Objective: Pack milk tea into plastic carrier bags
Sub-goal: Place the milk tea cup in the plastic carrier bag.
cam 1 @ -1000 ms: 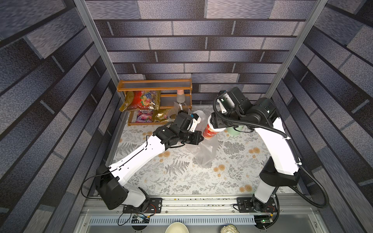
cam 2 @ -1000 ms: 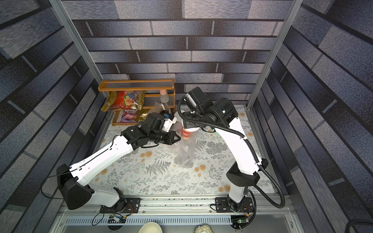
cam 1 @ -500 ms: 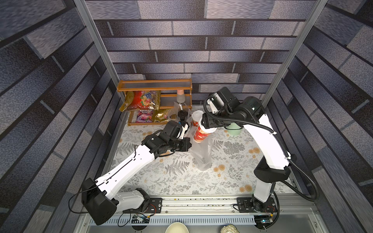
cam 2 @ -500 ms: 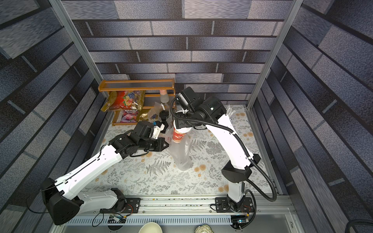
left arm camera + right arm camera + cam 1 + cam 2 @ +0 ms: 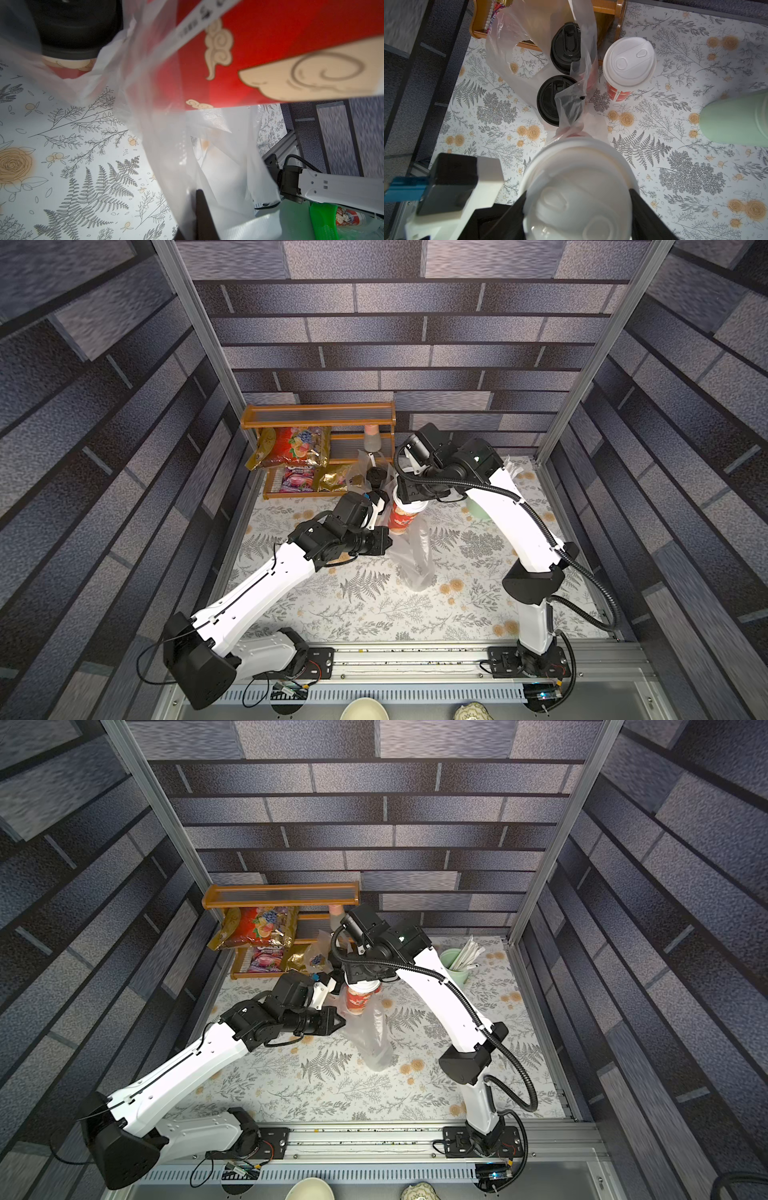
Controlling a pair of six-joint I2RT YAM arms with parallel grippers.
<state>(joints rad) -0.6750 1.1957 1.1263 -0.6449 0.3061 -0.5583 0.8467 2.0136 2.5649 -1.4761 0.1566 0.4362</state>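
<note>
Top views both show the right gripper (image 5: 409,502) clamped from above round the white lid of a tall red paper cup, the held cup (image 5: 402,520), which is upright over the floral tablecloth (image 5: 374,605). Below it hangs the open bag (image 5: 413,562), narrow, of thin clear crinkled film that sags down to the cloth. The left gripper (image 5: 384,541), its jaws pinched together, grips the bag's rim just beside the cup. At the back stands a slatted wooden shelf (image 5: 318,418) with at least three glossy foil snack packets (image 5: 291,448). In a top view, one pale green cup (image 5: 453,965) holds white straws (image 5: 469,952).

Left wrist view: the held cup (image 5: 259,52) looms close, matte red with cream cloud curls and a white band of text. The open bag (image 5: 218,149) laps over part of its side and spreads beneath its base. Whether the base sits inside the bag cannot be told. One dark finger (image 5: 202,209) of the left gripper presses the film.

Right wrist view: the held cup (image 5: 577,197) shows its round, smooth moulded lid, with dark fingers (image 5: 641,207) on either side. There are four lidded cups: this one, one white-lidded standing cup (image 5: 629,62) alone on the cloth, and two black-lidded cups (image 5: 556,99) side by side inside a second bag (image 5: 508,41) with slack handle loops. That makes two bags in all.
</note>
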